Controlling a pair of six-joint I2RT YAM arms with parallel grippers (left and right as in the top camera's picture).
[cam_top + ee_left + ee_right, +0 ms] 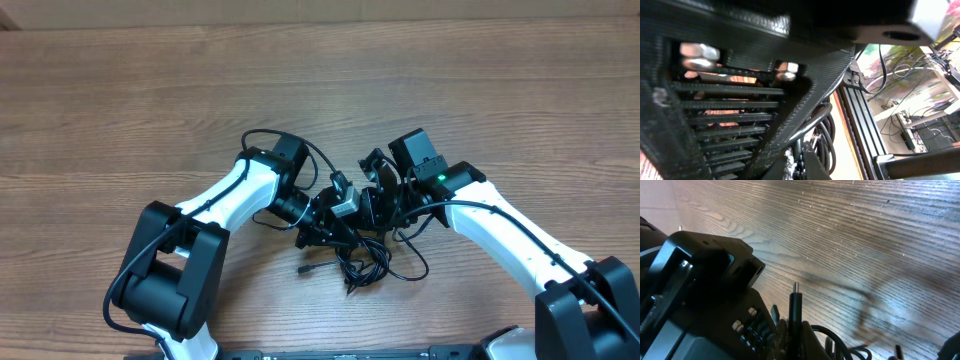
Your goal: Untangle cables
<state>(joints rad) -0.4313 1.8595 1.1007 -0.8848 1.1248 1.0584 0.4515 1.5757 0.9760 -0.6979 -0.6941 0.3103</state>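
The cables point(362, 258) are thin black cords in a tangled bunch at the table's front middle, with one plug end point(303, 269) lying to the left. My left gripper point(328, 222) and right gripper point(378, 208) meet right above the bunch, almost touching. In the left wrist view my left gripper point(799, 167) is shut on cable strands point(826, 134), and the right gripper's black body point(740, 75) fills the frame. In the right wrist view my right gripper point(792, 340) is shut on a black plug with a silver tip point(795, 302) that stands upright.
The wooden table point(320, 90) stretches far behind the arms. The thicker black arm wires point(262, 138) loop by the left wrist. A metal frame rail point(862, 125) and a cluttered bench lie beyond the table edge in the left wrist view.
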